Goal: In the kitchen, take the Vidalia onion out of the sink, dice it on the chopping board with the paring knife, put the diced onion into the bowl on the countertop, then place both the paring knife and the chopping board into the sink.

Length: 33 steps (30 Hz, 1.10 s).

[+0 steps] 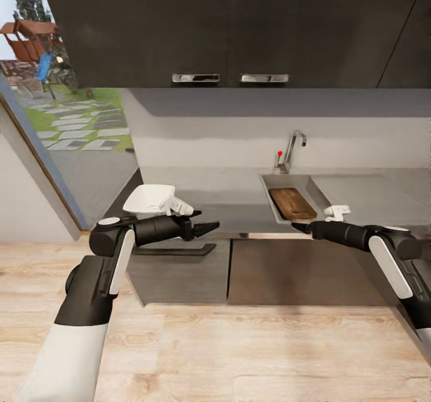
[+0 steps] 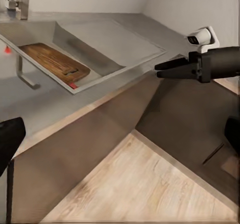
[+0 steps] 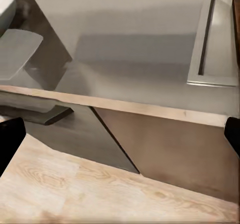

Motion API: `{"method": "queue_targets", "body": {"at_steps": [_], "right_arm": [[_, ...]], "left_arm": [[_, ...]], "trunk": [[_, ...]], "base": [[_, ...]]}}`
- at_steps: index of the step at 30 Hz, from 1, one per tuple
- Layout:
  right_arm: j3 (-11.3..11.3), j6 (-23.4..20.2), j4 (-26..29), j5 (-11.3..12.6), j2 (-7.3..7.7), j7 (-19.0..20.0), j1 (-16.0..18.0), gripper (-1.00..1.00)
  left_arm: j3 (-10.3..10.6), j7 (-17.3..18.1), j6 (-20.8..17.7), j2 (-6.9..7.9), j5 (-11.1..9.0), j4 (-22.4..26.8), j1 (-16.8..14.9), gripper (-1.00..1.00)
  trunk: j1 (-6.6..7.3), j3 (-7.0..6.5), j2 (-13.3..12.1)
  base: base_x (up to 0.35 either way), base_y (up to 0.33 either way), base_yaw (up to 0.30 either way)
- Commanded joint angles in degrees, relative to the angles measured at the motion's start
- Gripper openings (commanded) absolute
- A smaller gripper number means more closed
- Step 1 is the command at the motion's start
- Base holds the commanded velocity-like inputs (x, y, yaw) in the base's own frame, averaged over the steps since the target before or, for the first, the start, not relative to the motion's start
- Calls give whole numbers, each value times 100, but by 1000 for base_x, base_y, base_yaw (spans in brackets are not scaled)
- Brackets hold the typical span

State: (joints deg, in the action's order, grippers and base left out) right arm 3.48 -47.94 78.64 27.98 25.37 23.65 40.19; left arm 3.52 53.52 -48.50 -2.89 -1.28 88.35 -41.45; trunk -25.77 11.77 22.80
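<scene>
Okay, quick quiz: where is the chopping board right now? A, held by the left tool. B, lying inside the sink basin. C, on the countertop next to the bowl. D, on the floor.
B: the chopping board lies in the sink basin below the tap, apart from both arms.

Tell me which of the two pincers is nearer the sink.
The right pincer: its tips sit just before the counter edge below the sink, where the chopping board lies. The left pincer hangs further off, beside the white bowl.
</scene>
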Motion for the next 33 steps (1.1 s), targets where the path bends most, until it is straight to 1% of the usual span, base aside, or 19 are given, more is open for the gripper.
{"method": "queue_targets", "body": {"at_steps": [1,4,6,9,13,14,15,17,18,19,21,22,24,26,27,28,30,31,33], "right_arm": [[1,-20,-5,-58,5,8,5,100],[-1,-22,-58,-263,5,-125,-60,100],[13,-22,-216,-427,-1,-405,-237,100],[135,-11,-653,-513,-15,-855,-475,100],[226,108,-1752,-555,-19,-1150,-608,100],[232,225,-2078,-564,-13,-1173,-618,100],[236,456,-2610,-579,-5,-1199,-626,100],[238,627,-3030,-587,-2,-1224,-630,100],[241,811,-3500,-595,0,-1275,-632,100],[251,1276,-4471,-603,1,-1425,-634,100],[284,1973,-5450,-607,2,-1572,-635,100],[302,2143,-5694,-607,2,-1609,-635,100],[406,2966,-7089,-609,3,-1878,-635,100],[438,3317,-7801,-609,1,-2008,-653,100],[443,3375,-7905,-609,0,-2027,-679,100],[449,3459,-8055,-609,-4,-2057,-783,100],[465,3546,-8212,-611,-45,-2095,-1106,100],[470,3568,-8251,-615,-110,-2112,-1269,100],[474,3587,-8286,-621,-252,-2180,-1533,100]], "left_arm": [[4,5,-47,-5,-13,-79,16,100],[13,0,-42,-8,-12,-407,44,100],[16,-35,-53,-9,-12,-663,54,100],[15,-103,-76,-9,-12,-1063,145,100],[9,-328,-56,-8,-12,-1907,625,100],[6,-498,-33,-5,-12,-2211,736,100],[0,-847,77,4,-12,-2801,848,100],[-8,-1094,245,21,-15,-3287,893,100],[-17,-1322,513,47,-17,-3827,921,100],[-34,-1637,1320,129,-19,-4913,951,100],[-51,-1780,2174,243,-26,-5958,963,100],[-57,-1800,2319,275,-26,-6187,965,100],[-128,-1934,2761,443,-35,-7395,970,100],[-161,-2232,2868,527,-39,-8121,971,100],[-166,-2349,2883,544,-40,-8248,976,100],[-173,-2633,2903,578,-43,-8423,1014,100],[-183,-3313,2918,621,-46,-8604,1263,100],[-187,-3656,2921,638,-46,-8649,1429,100],[-190,-4083,2923,681,-47,-8688,1658,100]], "trunk": [[-2,11,13],[-2,10,13],[-2,10,13],[-2,10,13],[-2,10,13],[-2,10,13],[-2,10,13],[-2,10,13],[-2,10,13],[-2,10,13],[-2,10,13],[-2,10,13],[-2,10,13],[-2,10,13],[-2,10,13],[-2,10,13],[-2,10,13],[-2,10,13],[-2,10,13]], "base": [[-99,0,0],[-45,0,0],[-17,0,0],[-6,0,0],[-1,0,0],[0,0,0],[0,0,0],[0,0,0],[0,0,0],[0,0,0],[0,0,0],[0,0,0],[0,0,0],[0,0,0],[0,0,0],[0,0,0],[0,0,0],[0,0,0],[0,0,0]]}}
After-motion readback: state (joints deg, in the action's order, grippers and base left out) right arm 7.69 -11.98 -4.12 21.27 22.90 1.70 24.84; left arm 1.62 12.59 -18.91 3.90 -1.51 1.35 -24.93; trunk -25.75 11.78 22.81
